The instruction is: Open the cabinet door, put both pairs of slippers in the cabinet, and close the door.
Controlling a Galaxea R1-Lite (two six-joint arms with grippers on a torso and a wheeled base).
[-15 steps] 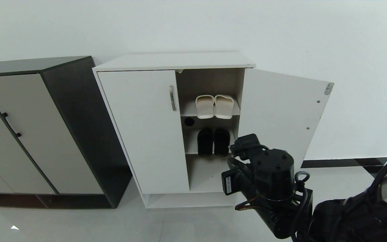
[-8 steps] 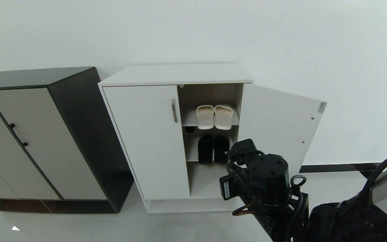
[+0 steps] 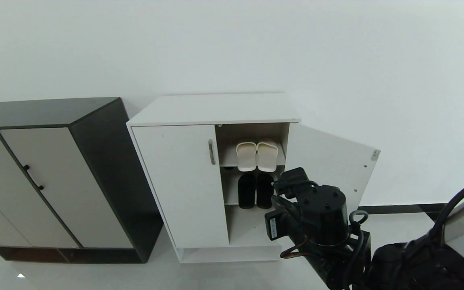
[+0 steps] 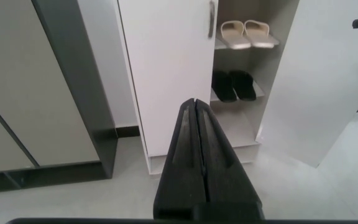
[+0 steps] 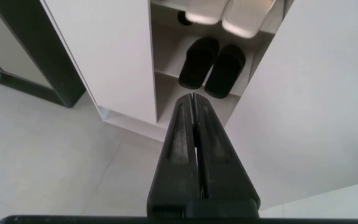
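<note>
The white cabinet [image 3: 216,108] stands against the wall with its left door [image 3: 179,181] closed and its right door [image 3: 328,165] swung wide open. Inside, a white pair of slippers [image 3: 257,156] rests on the upper shelf and a black pair [image 3: 255,190] on the shelf below. My right arm's wrist [image 3: 320,213] hangs in front of the open half, low and to the right. My right gripper [image 5: 193,99] is shut and holds nothing, short of the black slippers [image 5: 212,63]. My left gripper [image 4: 195,102] is shut too, held back from the closed door [image 4: 166,62].
A dark cabinet [image 3: 95,169] with grey doors stands close on the white cabinet's left. The open door juts out to the right, toward a black baseboard strip [image 3: 401,208]. Bare light floor [image 3: 135,274] lies in front of both cabinets.
The whole head picture has shifted: both cabinets sit lower and look smaller, so the camera has moved. Slippers and doors stand as before. My right arm keeps its place in the picture.
</note>
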